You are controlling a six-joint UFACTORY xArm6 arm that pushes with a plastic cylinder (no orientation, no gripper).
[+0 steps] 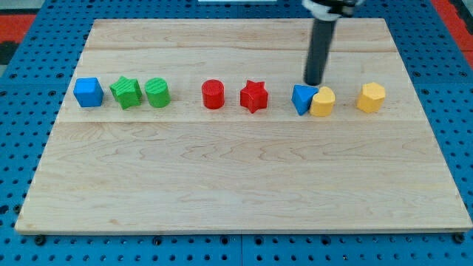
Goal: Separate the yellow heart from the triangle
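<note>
My tip [314, 82], the lower end of a straight dark rod that enters from the view's top, rests on the wooden board [236, 185] just above the blue triangle [301, 97], toward the view's top, close to that block's upper edge; whether tip and triangle actually touch cannot be told. The rod carries no jaws and holds nothing; it is a plain pushing end. The blue triangle serves as landmark for the 1 row of 8 blocks that crosses the board from the view's left to the view's right. Touching the triangle on its right side is the yellow heart [322, 102], which overlaps the triangle's right corner in the view, so the 2 task blocks sit pressed together. Further right of the triangle, apart from the heart, stands a yellow block [371, 97] with faceted sides, roughly hexagonal. To the triangle's left, with a small gap, lies the red star [253, 96], and beyond it the red cylinder [213, 94]. Well to the triangle's left follow the green cylinder [157, 92], the green star [126, 92] just beside it, and the blue cube [88, 92] at the row's far left end. The board lies on a blue perforated table [22, 162] that frames it on all sides.
</note>
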